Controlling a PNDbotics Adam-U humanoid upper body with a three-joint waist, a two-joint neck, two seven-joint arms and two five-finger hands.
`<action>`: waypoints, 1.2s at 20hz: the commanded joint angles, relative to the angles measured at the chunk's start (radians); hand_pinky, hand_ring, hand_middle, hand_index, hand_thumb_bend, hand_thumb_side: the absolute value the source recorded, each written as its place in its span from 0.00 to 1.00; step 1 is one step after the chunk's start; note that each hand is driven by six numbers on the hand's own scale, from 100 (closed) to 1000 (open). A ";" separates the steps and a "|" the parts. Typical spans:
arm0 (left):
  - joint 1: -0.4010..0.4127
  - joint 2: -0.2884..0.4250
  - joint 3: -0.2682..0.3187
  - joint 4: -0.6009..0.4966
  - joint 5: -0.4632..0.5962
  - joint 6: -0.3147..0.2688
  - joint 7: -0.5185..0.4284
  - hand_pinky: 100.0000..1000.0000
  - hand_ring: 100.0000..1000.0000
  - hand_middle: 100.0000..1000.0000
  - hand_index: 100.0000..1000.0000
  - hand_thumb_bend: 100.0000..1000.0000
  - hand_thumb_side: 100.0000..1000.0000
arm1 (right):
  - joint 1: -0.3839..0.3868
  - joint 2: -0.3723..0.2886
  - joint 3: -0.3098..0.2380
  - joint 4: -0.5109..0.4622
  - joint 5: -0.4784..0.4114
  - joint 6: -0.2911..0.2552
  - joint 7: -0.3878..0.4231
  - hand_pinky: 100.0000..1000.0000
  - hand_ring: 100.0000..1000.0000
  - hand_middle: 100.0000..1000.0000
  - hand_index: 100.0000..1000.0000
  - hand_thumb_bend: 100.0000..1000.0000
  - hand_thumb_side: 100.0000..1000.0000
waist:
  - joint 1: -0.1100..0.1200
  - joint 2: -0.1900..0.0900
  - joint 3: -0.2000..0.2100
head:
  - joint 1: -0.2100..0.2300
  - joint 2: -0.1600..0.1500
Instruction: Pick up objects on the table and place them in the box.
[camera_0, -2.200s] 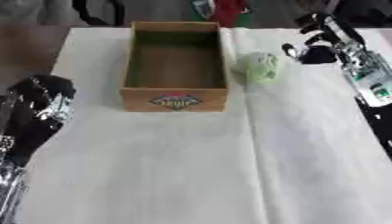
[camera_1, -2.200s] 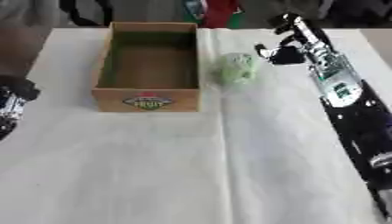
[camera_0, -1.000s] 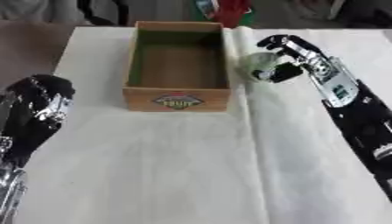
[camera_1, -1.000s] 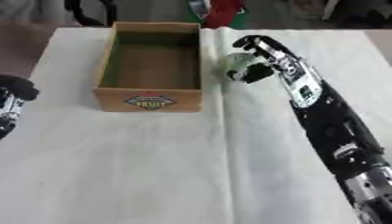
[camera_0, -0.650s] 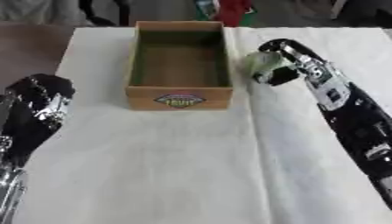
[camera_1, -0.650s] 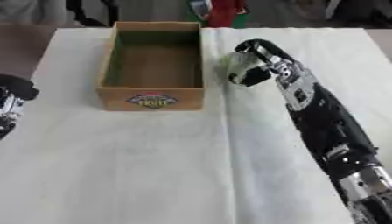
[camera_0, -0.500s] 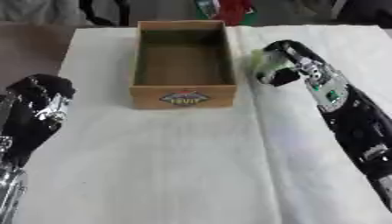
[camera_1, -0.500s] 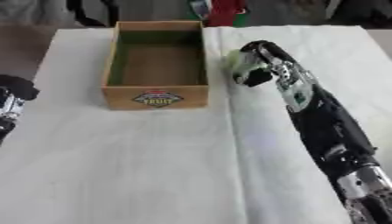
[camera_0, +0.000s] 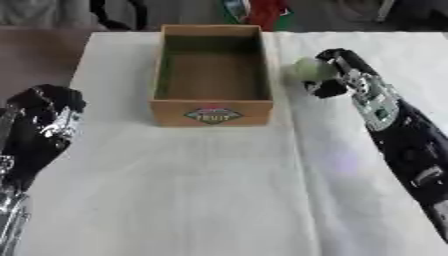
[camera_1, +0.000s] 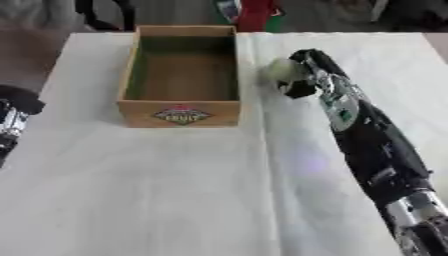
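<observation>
Resting low at the view's left edge, left hand (camera_0: 39, 120) on white tablecloth (camera_0: 219, 200), fingers unclear, cannot tell | wooden box (camera_0: 213, 75) mid-table, open top, label facing camera | right hand (camera_0: 337, 75) curled round pale green ball (camera_0: 308, 69), just right of box, beside its far half

Black arms; silver-green panel behind right hand (camera_0: 337, 75)

Soft, even light falls from above, leaving the white desk (camera_0: 201, 200) bright without glare and only faint shadows. Both views are blurred throughout, with edges smeared. The wooden box's (camera_0: 213, 107) inside lies in dim shade.
</observation>
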 joint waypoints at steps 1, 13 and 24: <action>-0.011 0.009 0.005 -0.018 0.007 -0.001 0.001 0.71 0.60 0.54 0.55 0.14 0.31 | -0.019 -0.022 -0.007 -0.057 -0.014 0.000 -0.075 0.32 0.43 0.55 0.63 0.11 0.00 | 0.002 -0.019 -0.002 | 0.001 -0.005; -0.007 0.008 0.000 -0.017 0.009 -0.001 -0.004 0.71 0.60 0.54 0.55 0.14 0.31 | -0.137 0.039 0.066 -0.215 -0.061 -0.039 -0.069 0.36 0.45 0.57 0.64 0.12 0.00 | -0.001 -0.028 0.004 | -0.006 0.002; -0.017 0.004 -0.005 -0.020 0.013 0.000 -0.010 0.71 0.60 0.53 0.55 0.14 0.30 | -0.186 0.222 0.118 -0.101 0.075 -0.130 0.027 0.41 0.52 0.61 0.69 0.14 0.00 | 0.005 -0.025 0.036 | -0.025 -0.004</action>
